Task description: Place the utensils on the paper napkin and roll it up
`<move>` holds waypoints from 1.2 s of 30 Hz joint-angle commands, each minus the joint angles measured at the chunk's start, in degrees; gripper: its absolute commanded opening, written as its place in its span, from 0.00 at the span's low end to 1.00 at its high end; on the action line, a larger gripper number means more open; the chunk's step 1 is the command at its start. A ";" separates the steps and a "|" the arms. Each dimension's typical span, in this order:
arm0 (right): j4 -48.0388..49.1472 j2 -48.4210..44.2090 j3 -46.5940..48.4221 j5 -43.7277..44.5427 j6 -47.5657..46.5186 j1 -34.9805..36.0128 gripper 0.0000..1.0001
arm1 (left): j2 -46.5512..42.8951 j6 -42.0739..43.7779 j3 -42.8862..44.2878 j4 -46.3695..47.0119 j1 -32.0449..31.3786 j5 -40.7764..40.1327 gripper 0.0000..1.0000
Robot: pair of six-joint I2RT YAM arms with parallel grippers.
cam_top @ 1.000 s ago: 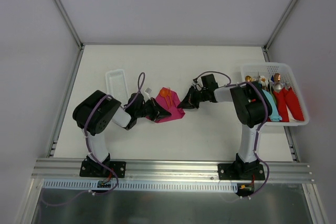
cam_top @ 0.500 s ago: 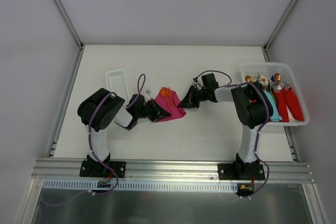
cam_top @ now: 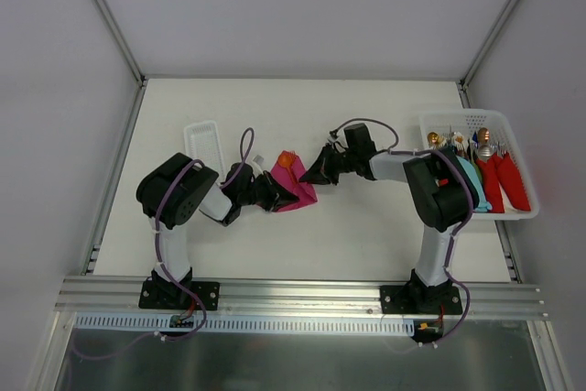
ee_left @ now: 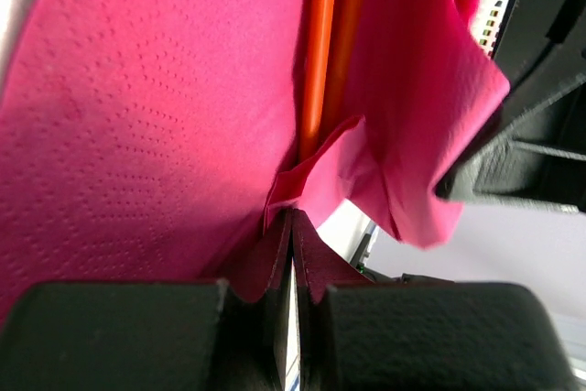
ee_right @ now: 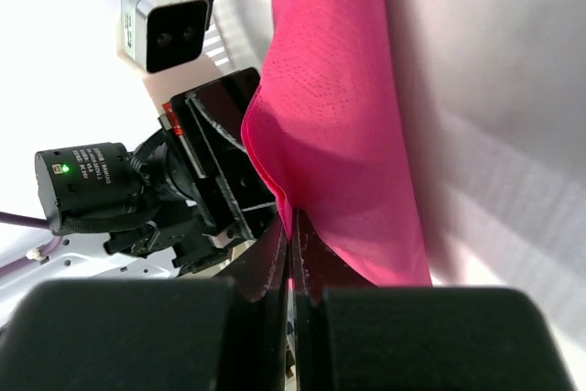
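Observation:
The magenta paper napkin [cam_top: 298, 191] lies mid-table, pinched from both sides and folded up around the utensils. Two orange utensil handles [ee_left: 320, 61] run side by side in its crease, and an orange end [cam_top: 287, 160] sticks out at the napkin's far edge. My left gripper [cam_top: 277, 192] is shut on a napkin edge [ee_left: 311, 167] by the handles. My right gripper [cam_top: 313, 177] is shut on the opposite edge [ee_right: 339, 116], lifted over toward the left gripper [ee_right: 224, 171]. I cannot tell spoon from fork here.
A narrow white tray [cam_top: 203, 146] lies just left of the left gripper. A white basket [cam_top: 462, 116] at the right edge holds metal utensils with red and teal wraps. The right arm's elbow stands in front of that basket.
My right gripper has moved left and slightly farther back with the napkin's right edge, so the napkin looks narrower and more folded. The left gripper has stayed put.

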 commanded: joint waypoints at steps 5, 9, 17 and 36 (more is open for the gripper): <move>5.88 2.44 2.14 -0.32 7.49 3.87 0.00 | 0.80 2.89 0.50 -3.61 0.49 -1.66 0.00; 7.55 4.11 2.76 0.38 9.07 4.84 0.00 | 0.97 2.98 0.59 -3.78 0.49 -1.39 0.00; 6.32 8.67 3.63 2.14 7.85 4.76 0.00 | 0.01 3.41 0.15 -3.52 0.76 -0.95 0.00; -0.27 11.67 5.83 2.05 1.17 3.44 0.38 | -25.56 8.86 -1.62 -18.45 2.51 -6.30 0.17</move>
